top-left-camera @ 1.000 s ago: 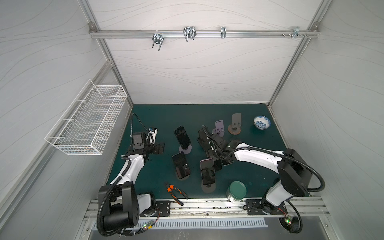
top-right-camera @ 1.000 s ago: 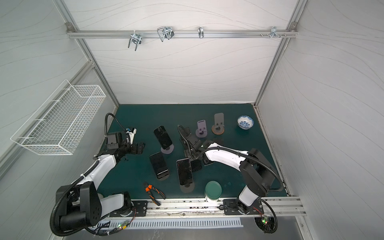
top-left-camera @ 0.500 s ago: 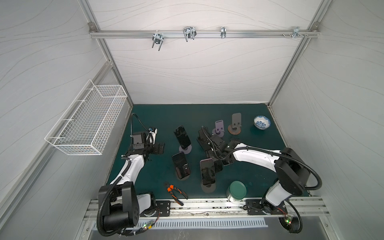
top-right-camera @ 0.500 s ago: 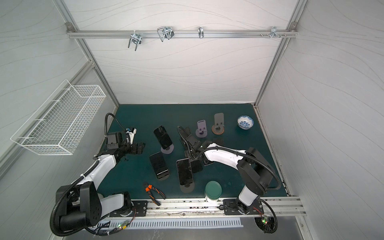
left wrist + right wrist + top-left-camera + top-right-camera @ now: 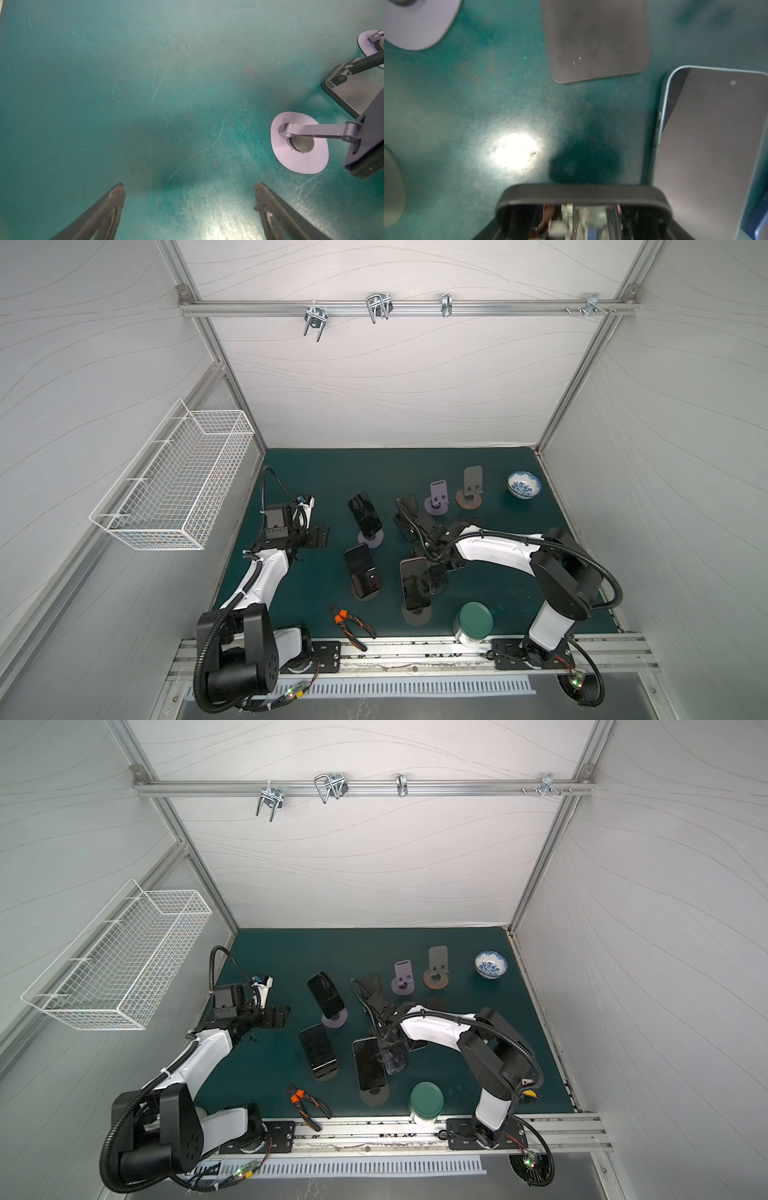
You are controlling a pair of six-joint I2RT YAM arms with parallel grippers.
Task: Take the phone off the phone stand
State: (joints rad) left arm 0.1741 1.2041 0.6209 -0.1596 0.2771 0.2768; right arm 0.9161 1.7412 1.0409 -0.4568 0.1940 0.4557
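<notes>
Black-edged and glossy, the phone [image 5: 583, 192] hangs clear of every cradle, clamped across its width in my right gripper [image 5: 583, 208] over the green mat [image 5: 488, 99], just beside the empty lilac stand [image 5: 438, 497] on its left-arm side. Both the lilac stand and the grey stand [image 5: 471, 485] just beside it are bare, so either could be the phone's own. I hold it by the long edges, I judge, so the glass goes untouched and it can be laid down flat. Toward the rail from the lilac stand, two dark phones [image 5: 437, 577] lie flat on the mat, which looks like the drop-off spot. Farther from the lilac stand, on my left arm's side, three more phones lean in holders, among them a black phone [image 5: 365, 514] on a lilac-footed base. Each tilts back, presumably resting on a lip, which is why a lift should go up before out. Well apart from the lilac stand, my left gripper [image 5: 189, 185] waits with jaws spread over bare mat, out of the way. A blue-and-white bowl [image 5: 523, 485] sits past the grey stand, on the lilac stand's right-arm side.
</notes>
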